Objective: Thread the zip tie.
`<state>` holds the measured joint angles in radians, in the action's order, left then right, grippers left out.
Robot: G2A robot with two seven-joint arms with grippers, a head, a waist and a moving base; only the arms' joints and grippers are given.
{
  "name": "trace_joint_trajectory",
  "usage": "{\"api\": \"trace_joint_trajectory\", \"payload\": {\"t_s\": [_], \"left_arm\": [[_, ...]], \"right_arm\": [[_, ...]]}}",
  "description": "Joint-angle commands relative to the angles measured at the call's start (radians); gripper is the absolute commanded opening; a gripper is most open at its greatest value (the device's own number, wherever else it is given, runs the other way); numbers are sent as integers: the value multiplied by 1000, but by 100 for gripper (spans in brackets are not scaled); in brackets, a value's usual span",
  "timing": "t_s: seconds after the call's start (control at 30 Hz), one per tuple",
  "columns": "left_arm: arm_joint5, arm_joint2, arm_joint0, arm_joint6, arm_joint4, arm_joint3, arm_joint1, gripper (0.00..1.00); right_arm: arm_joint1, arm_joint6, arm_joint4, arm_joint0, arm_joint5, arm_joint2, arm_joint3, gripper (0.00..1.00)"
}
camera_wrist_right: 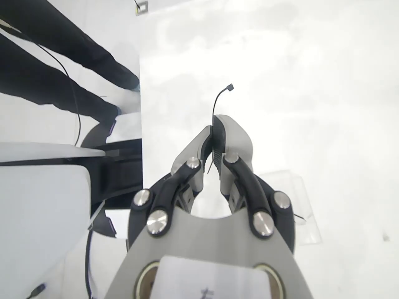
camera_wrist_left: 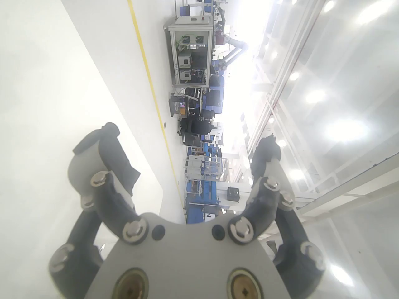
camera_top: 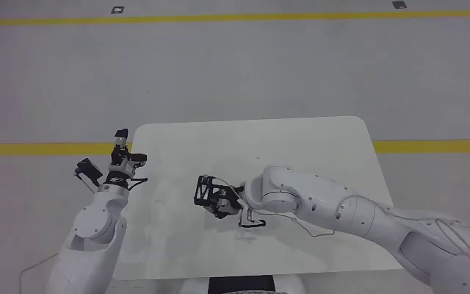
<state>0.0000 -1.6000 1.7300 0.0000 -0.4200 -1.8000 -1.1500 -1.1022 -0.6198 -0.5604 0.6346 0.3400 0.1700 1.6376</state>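
Right gripper (camera_wrist_right: 213, 127) clamped on the zip tie (camera_wrist_right: 215, 102) above the table (camera_wrist_right: 311, 63); strap curves out past the fingertips, head at its free end; left gripper (camera_wrist_left: 187, 138) spread apart, holding nothing, near the table's left edge. Recommended: left takes the head, slot squared to the tail, gripped close to limit flex.

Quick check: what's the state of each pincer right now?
Left pincer: open, holding nothing.
Right pincer: closed on the thin black plastic zip tie.
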Motion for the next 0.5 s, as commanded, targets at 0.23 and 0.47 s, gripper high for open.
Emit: {"api": "trace_joint_trajectory", "payload": {"t_s": [0.23, 0.47], "left_arm": [[0, 0, 0, 0, 0, 0, 0, 100], [0, 0, 0, 0, 0, 0, 0, 100]], "right_arm": [[-1, 21, 11, 13, -6, 11, -2, 0], [21, 247, 158, 96, 0, 132, -60, 0]]}}
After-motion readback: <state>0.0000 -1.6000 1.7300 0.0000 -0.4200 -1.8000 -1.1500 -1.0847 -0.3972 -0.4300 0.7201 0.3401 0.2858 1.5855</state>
